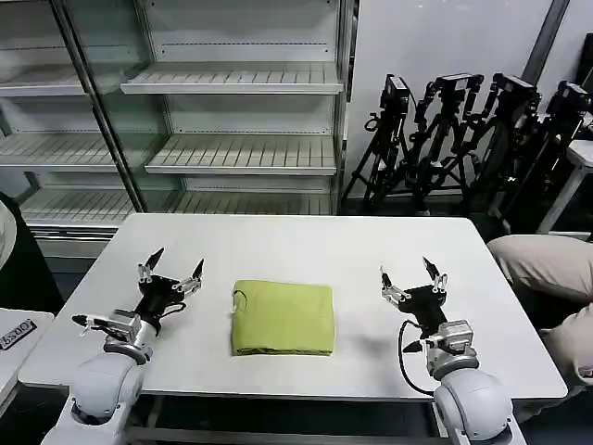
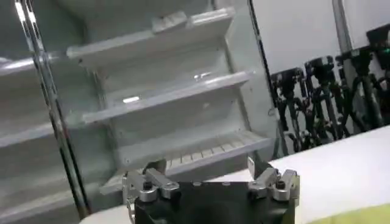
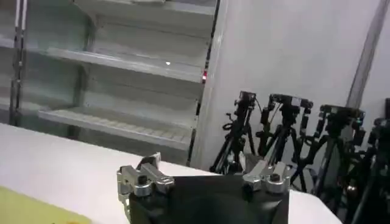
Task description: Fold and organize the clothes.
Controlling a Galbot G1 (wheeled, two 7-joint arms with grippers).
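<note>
**Shirt folded up mid-desk, both hands parked beside it**

In the middle of the white desk (image 1: 306, 243), a bit toward the near edge, the lime-green shirt (image 1: 283, 318) is seen lying flat, folded into a tidy, roughly square packet. A small bit of collar can be made out at its left edge, and the layers are stacked up along the near side. Nothing is touching it.

The left hand (image 1: 172, 262) is held high over the desk just off the shirt's left side, fingers spread wide and pointed up and away from the robot, nothing gripped. The right hand (image 1: 411, 273) is set pretty much the same way on the other side, a little farther from the shirt, released and holding nothing too. The shirt sits between the two, apart from both.

In the left wrist view, the left hand's (image 2: 210, 176) two finger mounts are shown standing well apart, with a sliver of yellow-green cloth caught at the frame's corner. In the right wrist view, the right hand (image 3: 204, 176) is likewise spread, with a patch of the shirt (image 3: 30, 210) visible on the desk surface (image 3: 61, 164).

Behind the desk, empty white shelving (image 1: 232, 120) is seen, and a cluster of black tripods (image 1: 463, 139) is parked against the wall to the right.
</note>
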